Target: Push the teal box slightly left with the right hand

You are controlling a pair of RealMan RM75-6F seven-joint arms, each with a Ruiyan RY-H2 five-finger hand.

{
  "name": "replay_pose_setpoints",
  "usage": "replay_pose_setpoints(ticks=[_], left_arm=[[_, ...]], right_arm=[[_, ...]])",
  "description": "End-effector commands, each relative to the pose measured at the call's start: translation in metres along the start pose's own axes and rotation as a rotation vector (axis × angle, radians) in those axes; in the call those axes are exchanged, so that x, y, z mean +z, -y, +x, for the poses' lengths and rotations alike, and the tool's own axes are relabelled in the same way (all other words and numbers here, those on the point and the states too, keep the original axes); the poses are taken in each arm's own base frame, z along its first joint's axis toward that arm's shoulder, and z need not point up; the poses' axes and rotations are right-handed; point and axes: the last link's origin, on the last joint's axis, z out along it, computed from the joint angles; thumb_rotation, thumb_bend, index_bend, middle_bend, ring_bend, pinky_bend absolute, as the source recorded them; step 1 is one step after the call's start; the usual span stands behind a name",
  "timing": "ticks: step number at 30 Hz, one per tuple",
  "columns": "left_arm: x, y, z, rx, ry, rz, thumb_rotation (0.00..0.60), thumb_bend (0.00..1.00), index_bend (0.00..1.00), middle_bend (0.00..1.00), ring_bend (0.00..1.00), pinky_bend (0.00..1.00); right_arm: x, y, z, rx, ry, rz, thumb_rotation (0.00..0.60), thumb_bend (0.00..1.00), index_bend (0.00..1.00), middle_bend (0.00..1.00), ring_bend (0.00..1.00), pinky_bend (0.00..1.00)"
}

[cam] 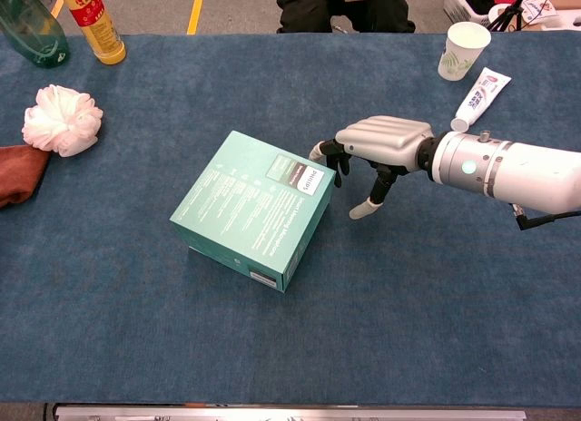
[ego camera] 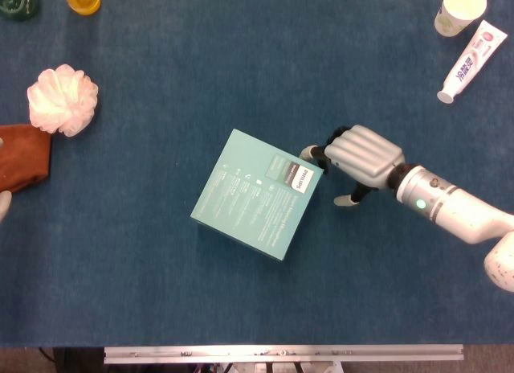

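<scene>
The teal box [ego camera: 255, 194] [cam: 252, 208] lies turned at an angle in the middle of the blue table. My right hand [ego camera: 361, 153] [cam: 381, 140] reaches in from the right, palm down, holding nothing. Its bent fingertips [ego camera: 307, 152] [cam: 318, 151] touch the box's upper right corner, and the thumb hangs down apart from them. Of my left hand only a white sliver [ego camera: 3, 204] shows at the far left edge of the head view, below a brown cloth [ego camera: 22, 156]; how it is posed is hidden.
A white bath pouf [ego camera: 63, 100] [cam: 61, 120] sits at the left beside the brown cloth. A yellow bottle [cam: 91, 22] and a green bottle [cam: 32, 26] stand at the back left. A paper cup [ego camera: 460, 9] and toothpaste tube [ego camera: 472, 61] lie back right.
</scene>
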Motion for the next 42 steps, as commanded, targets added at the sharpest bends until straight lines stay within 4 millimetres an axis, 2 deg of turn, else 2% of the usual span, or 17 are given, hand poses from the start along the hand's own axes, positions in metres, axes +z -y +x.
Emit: replay_pose_setpoints(ticks=[1,8,19,25,29,36,42], left_arm=[[0.0,0.0,0.0,-0.001,0.0,-0.002,0.6,0.24,0.27,0.21,0.15,0.2],[-0.001,-0.001,0.001,-0.003,-0.003,-0.004,0.6,0.24,0.27,0.21,0.15,0.2],[-0.003,0.001,0.002,-0.005,-0.007,0.003,0.6,0.24,0.27,0.21,0.15,0.2],[-0.004,0.002,0.002,-0.003,-0.005,0.007,0.6,0.24,0.27,0.21,0.15,0.2],[-0.003,0.0,0.002,-0.006,-0.008,0.0,0.6,0.24,0.27,0.21,0.15,0.2],[-0.002,0.001,0.002,-0.003,-0.011,0.006,0.6,0.24,0.27,0.21,0.15,0.2],[-0.002,0.002,0.002,0.0,-0.008,0.0,0.6,0.24,0.27,0.21,0.15,0.2]], right_arm=[[-0.001,-0.004,0.0,0.003,-0.008,-0.012,0.6,0.12,0.29,0.5,0.4,0.28],[-0.002,-0.008,0.002,0.004,-0.024,-0.024,0.6,0.12,0.29,0.5,0.4,0.28],[0.001,0.008,-0.006,-0.003,0.007,0.029,0.6,0.12,0.29,0.5,0.4,0.28],[-0.005,0.003,-0.003,-0.006,-0.011,0.017,0.6,0.12,0.29,0.5,0.4,0.28],[-0.014,0.004,0.007,-0.013,-0.062,0.022,0.6,0.12,0.29,0.5,0.4,0.28],[-0.041,0.018,0.031,-0.051,-0.163,0.084,0.6,0.12,0.29,0.5,0.4,0.28],[-0.059,0.021,0.043,-0.092,-0.234,0.108,0.6,0.12,0.29,0.5,0.4,0.28]])
